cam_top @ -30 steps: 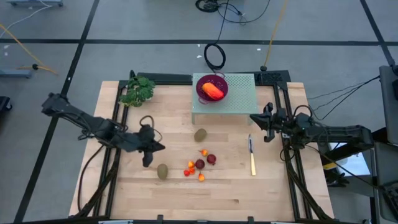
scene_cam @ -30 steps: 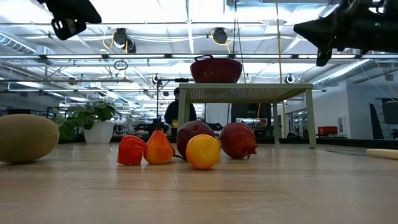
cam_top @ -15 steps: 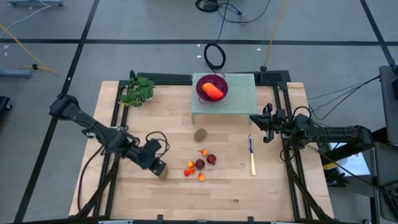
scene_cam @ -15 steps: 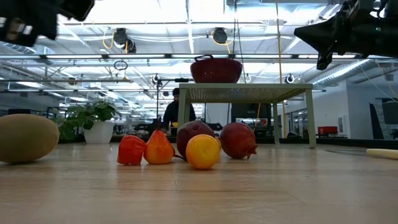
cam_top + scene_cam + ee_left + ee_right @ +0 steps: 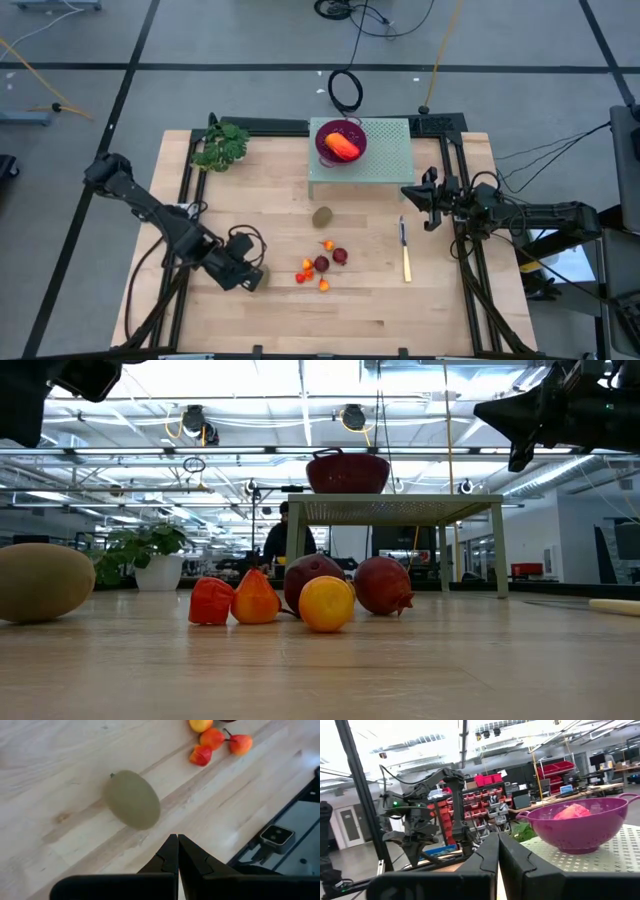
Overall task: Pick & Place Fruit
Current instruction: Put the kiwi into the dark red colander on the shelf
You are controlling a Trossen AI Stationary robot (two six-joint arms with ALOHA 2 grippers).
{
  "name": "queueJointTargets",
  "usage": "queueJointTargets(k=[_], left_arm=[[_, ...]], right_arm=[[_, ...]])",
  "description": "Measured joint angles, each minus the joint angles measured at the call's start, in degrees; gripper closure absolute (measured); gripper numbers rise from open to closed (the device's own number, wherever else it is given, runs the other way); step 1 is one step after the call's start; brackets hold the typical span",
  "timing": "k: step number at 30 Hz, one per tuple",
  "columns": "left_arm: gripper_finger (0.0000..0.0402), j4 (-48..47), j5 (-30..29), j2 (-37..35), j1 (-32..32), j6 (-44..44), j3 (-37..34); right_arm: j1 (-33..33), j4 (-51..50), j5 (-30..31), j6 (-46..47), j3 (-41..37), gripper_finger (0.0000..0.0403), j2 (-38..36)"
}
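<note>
One olive-brown kiwi (image 5: 133, 800) lies on the wooden table near its near left; my left gripper (image 5: 250, 277) hovers shut just above it, pointing steeply down, its tips (image 5: 177, 840) beside the kiwi and clear of it. A second kiwi (image 5: 322, 216) lies mid-table. Two dark red round fruits (image 5: 330, 261) and several tiny orange-red ones (image 5: 312, 272) cluster on the board. An elongated orange-red fruit (image 5: 343, 147) lies in the purple colander (image 5: 341, 131). My right gripper (image 5: 408, 193) waits shut at the right, raised off the table.
The colander stands on a pale green raised rack (image 5: 385, 158) at the table's far middle. A yellow-handled knife (image 5: 405, 256) lies right of the fruit cluster. A green leafy bunch (image 5: 222, 146) sits at the far left corner. Bare board lies along the near edge.
My left gripper has moved toward the table's near edge and down, coming over the near-left kiwi, and has rolled about its own axis. It has stayed shut. No fruit has moved.
</note>
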Motion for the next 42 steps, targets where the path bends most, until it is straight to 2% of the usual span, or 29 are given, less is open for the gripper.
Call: queueJointTargets(k=[4,7,11,14,22,28,35,38,42], left_arm=[[0.0400,0.15,-0.13,-0.20,-1.31,0.63,0.00],[0.0399,0.39,0.54,-0.20,-1.91,5.73,0.00],[0.0401,0.78,7.50,-0.20,-1.88,16.28,0.00],[0.0397,0.73,10.58,-0.20,-1.97,19.19,0.00],[0.0387,0.92,10.44,-0.20,-1.97,13.06,0.00],[0.0399,0.96,9.92,-0.20,-1.92,12.61,0.00],[0.0383,3.66,9.49,-0.20,-1.86,13.32,0.00],[0.0387,3.61,6.84,-0.20,-1.86,12.33,0.00],[0.0399,4.24,-5.40,-0.20,-1.63,2.49,0.00]], right_arm=[[0.00,0.09,0.01,0.21,-0.01,0.0399,0.00],[0.00,0.09,0.00,0.36,-0.01,0.0399,0.00],[0.00,0.06,0.00,0.31,-0.01,0.0399,0.00],[0.00,-0.11,0.02,0.16,-0.01,0.0399,0.04],[0.00,-0.09,0.02,0.14,-0.01,0.0399,0.04],[0.00,-0.27,0.00,0.14,-0.01,0.0399,0.04],[0.00,-1.59,0.00,0.14,-0.03,0.0399,0.02],[0.00,-2.28,0.00,0.14,-0.03,0.0399,0.02],[0.00,-2.51,0.02,0.14,-0.03,0.0399,0.02]])
